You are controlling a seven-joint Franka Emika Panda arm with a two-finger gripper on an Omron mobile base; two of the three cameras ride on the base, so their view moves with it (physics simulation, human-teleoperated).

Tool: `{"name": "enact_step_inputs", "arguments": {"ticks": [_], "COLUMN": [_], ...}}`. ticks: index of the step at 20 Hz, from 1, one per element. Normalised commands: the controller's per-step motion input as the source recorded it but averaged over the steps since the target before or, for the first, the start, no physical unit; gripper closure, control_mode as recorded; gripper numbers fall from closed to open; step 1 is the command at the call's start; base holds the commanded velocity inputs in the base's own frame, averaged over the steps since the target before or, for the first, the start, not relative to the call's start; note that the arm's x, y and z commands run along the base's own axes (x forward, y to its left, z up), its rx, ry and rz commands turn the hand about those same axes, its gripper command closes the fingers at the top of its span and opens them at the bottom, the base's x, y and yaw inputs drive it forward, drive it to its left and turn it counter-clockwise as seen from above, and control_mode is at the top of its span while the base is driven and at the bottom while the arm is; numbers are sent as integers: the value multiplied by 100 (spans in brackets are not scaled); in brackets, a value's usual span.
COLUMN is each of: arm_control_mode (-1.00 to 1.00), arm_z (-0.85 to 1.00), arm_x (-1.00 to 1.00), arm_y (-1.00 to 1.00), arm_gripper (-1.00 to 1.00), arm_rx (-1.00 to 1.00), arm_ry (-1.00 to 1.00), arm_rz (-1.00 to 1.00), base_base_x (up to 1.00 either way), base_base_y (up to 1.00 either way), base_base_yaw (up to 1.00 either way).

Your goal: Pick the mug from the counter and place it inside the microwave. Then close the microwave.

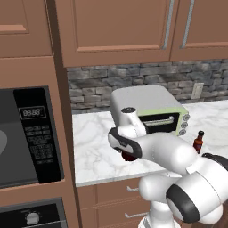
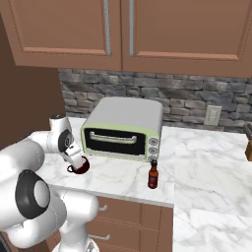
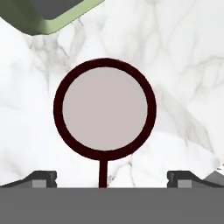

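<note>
Gripper point(image 3: 112, 178), jaws spread wide and holding nothing, poised directly above the maroon mug point(image 3: 105, 109) standing upright on the marble counter point(image 3: 175, 65) just near of the toaster oven point(image 2: 123, 129), its handle pointing midway between the two fingertips.

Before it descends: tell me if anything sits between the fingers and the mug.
Nothing visible does. In the hand view the open gripper looks straight down into the mug, upright on the counter. The toaster oven lies off at one corner.
</note>
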Motion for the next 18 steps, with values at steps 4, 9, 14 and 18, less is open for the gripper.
{"name": "enact_step_inputs", "arguments": {"ticks": [4, 9, 14, 18], "arm_control_mode": [-100, -100, -100, -100], "arm_z": [-17, -15, -13, -6], "arm_x": [0, 0, 0, 0], "arm_y": [0, 0, 0, 2], "arm_gripper": [-100, -100, -100, -100], "arm_rx": [0, 0, 0, 0], "arm_ry": [0, 0, 0, 0], "arm_rz": [0, 0, 0, 0], "base_base_x": [0, 0, 0, 0], "base_base_y": [0, 0, 0, 0], "base_base_yaw": [0, 0, 0, 0]}}
